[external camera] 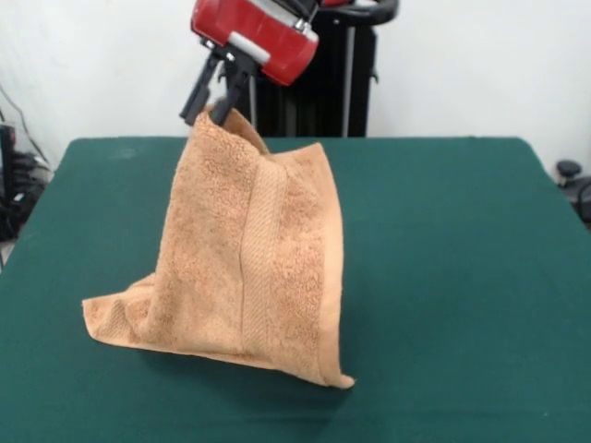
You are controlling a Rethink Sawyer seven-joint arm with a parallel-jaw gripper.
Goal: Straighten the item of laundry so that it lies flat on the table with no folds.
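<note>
Resting on the table (462,277) nearest the camera is the lower edge of the hand towel (249,268), a light orange-tan piece of terry cloth. Its bottom hem runs from a blunt corner at the picture's left, lying flat on the dark green cloth, across to a pointed corner at the lower right that also touches the surface. The hem between the two corners sits on the table and casts a dark shadow just in front of it.

Above that edge the towel rises as a tall, narrowing drape, lifted clear of the table over most of its height. A woven ribbed band runs up the middle of the hanging cloth, nearly vertical, and a smooth flat border follows the right side. The cloth is doubled, with a fold showing behind the top.

At the peak, the gripper (214,109) pinches the towel's upper corner between its black fingers (235,92), which slant down to the left. The red wrist housing sits just above them at the picture's top edge.

Farther back, the table's far edge meets a white wall, with a black pedestal standing behind the arm.
</note>
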